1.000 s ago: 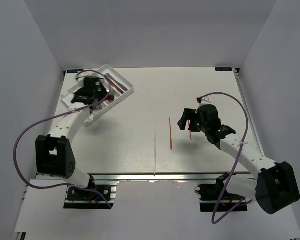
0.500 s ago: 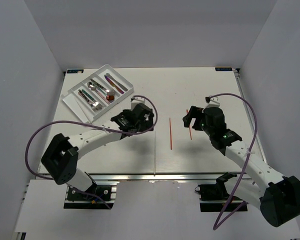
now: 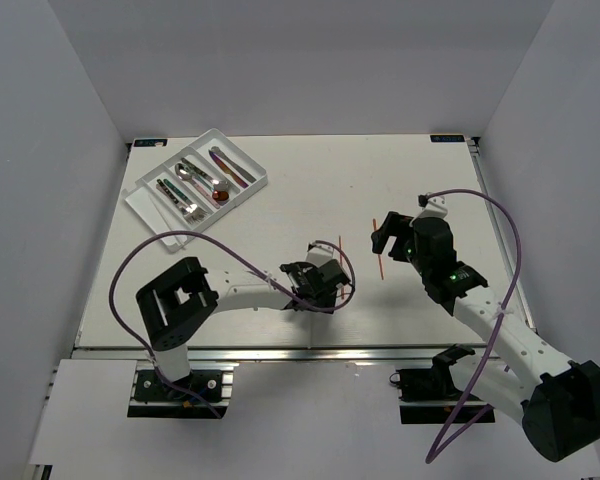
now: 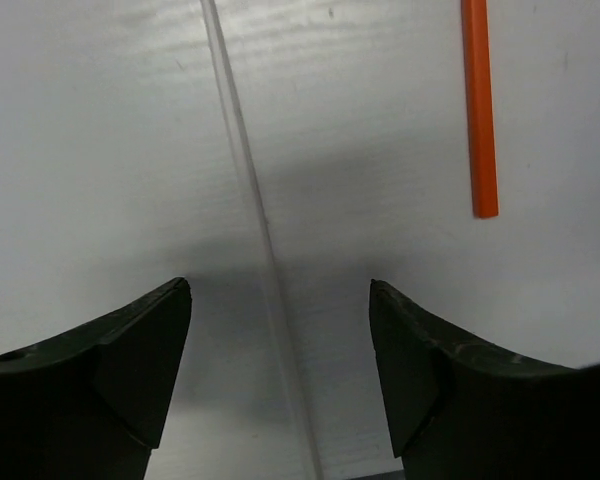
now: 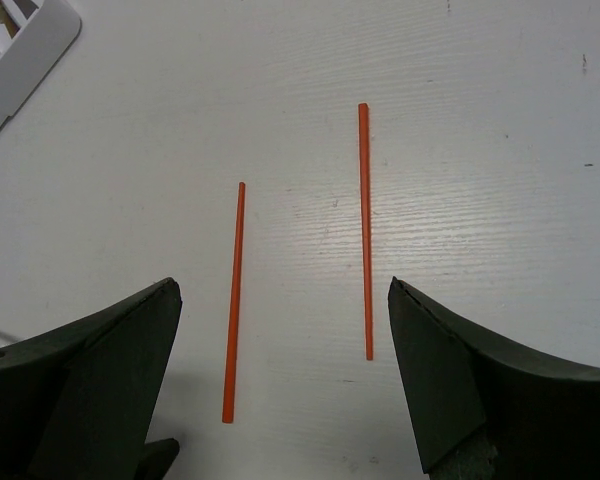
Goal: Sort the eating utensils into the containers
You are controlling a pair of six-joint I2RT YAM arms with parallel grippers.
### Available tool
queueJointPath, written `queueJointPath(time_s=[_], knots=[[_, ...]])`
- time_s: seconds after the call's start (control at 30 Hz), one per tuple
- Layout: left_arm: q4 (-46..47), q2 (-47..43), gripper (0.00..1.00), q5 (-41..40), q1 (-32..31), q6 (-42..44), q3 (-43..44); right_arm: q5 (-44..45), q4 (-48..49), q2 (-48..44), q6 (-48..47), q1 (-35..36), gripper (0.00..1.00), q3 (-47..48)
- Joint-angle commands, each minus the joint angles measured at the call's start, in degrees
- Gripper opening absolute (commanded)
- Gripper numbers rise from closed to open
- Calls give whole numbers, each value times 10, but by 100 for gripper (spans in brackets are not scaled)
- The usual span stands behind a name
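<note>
The white cutlery tray (image 3: 150, 212) sits at the far left and holds silver spoons and forks, iridescent pieces and a red-bowled spoon (image 3: 221, 197). Its corner shows in the right wrist view (image 5: 20, 50). Two thin red sticks lie on the table. My left gripper (image 3: 320, 285) covers part of the left stick (image 3: 340, 241), and the right stick (image 3: 381, 266) lies beside my right gripper (image 3: 383, 237). My left gripper (image 4: 280, 370) is open and empty, with a stick end (image 4: 478, 110) ahead to its right. My right gripper (image 5: 285, 380) is open and empty, and both sticks (image 5: 234, 300) (image 5: 365, 230) lie ahead of it.
A thin pale line (image 3: 310, 315) runs along the table toward the front edge and passes between my left fingers (image 4: 250, 190). White walls enclose the table on three sides. My purple cables loop over the table near each arm.
My left gripper has left the tray and swung right and toward the front edge, to the left red stick. My right gripper has shifted a little farther from the front edge.
</note>
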Motion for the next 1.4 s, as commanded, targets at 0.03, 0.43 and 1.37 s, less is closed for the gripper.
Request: queueJointPath(time_s=[0.03, 0.43, 1.37], knots=[[-13, 0, 76, -5, -25, -51, 3, 4, 16, 2, 1, -2, 89, 5], [-5, -20, 41, 24, -41, -95, -61, -2, 18, 0, 0, -3, 89, 4], [-65, -212, 0, -155, 189, -51, -32, -20, 22, 2, -2, -4, 88, 0]])
